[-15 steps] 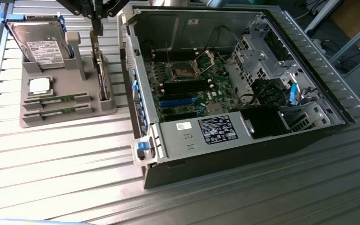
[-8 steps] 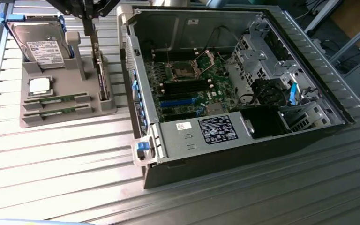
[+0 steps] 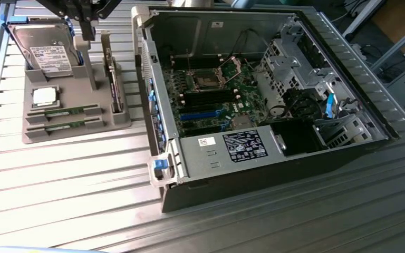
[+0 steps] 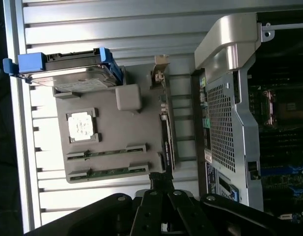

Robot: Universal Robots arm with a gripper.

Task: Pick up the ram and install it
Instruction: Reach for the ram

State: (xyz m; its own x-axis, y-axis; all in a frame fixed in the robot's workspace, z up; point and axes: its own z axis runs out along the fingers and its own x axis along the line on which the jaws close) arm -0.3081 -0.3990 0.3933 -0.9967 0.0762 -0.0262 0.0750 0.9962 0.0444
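Observation:
Two ram sticks lie edge-up in slots at the near end of a grey holder tray [image 3: 27, 134]: one ram stick [image 3: 65, 112] behind, the other ram stick [image 3: 65, 125] in front. The wrist view shows the same ram sticks [image 4: 106, 152] [image 4: 111, 172] on the tray [image 4: 126, 132]. My gripper [image 3: 88, 36] hangs above the tray's far end, between the hard drive and the upright card, well clear of the ram. Its fingers [image 4: 162, 181] look closed together with nothing between them. The motherboard [image 3: 213, 89] lies inside the open PC case [image 3: 210, 158].
On the tray also stand a hard drive [image 3: 44, 50] in a blue caddy, a CPU chip [image 3: 45, 96] and an upright card [image 3: 111, 79] with a metal bracket. The case wall [image 3: 146, 79] rises just beside the tray. The ribbed metal table [image 3: 69, 179] stretches toward the near side.

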